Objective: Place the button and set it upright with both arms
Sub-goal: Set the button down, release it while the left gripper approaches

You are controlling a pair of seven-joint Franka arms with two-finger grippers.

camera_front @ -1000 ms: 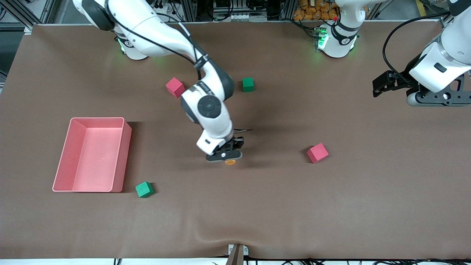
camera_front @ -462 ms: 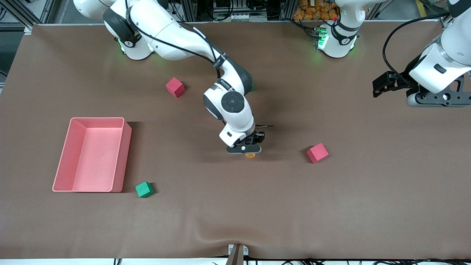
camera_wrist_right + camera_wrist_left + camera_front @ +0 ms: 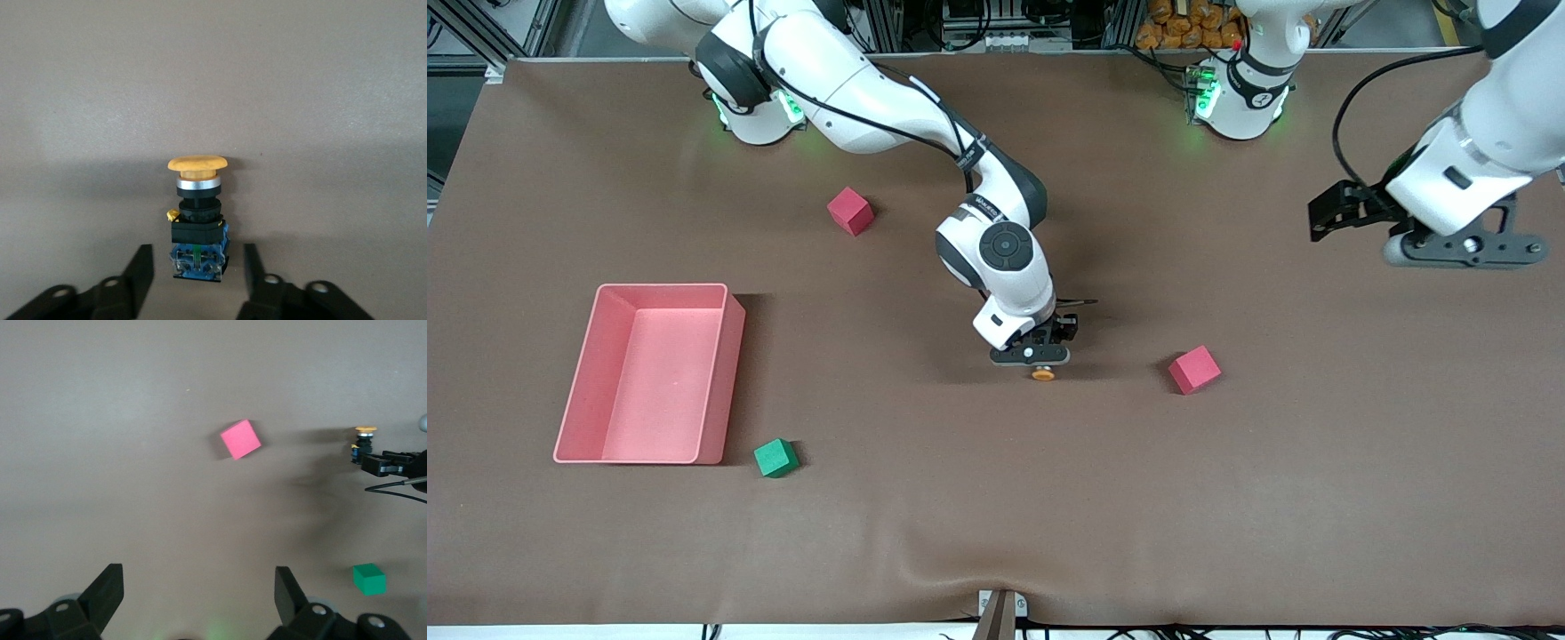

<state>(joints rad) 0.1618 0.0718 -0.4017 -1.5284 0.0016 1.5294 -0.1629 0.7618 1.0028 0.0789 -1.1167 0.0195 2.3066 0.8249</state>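
The button point(image 3: 1041, 374) lies on its side on the bench point(image 3: 1227, 498) about mid-bench, between the green cube point(image 3: 775, 458) and the red cube point(image 3: 1194, 369), much closer to the red one, with its orange cap pointing toward the front camera. The right pincer point(image 3: 1040, 363) sits low right at it, and in the right wrist view its fingers point(image 3: 141, 270) stand parted on either side of the button's blue base with a gap on each side, so they are spread and not pinching it. By that I judge the placing step is just finishing: the button is set down and let go, but not yet upright. The left pincer point(image 3: 1463, 249) hangs in the air over the left arm's end of the bench, fingers point(image 3: 107, 587) spread wide and empty; its wrist view looks out over the red cube toward the button. The next move likely calls for the right pincer to draw clear, and for one or both arms to tip the button so it stands on its base, cap up. It is small, so the approach must be exact.
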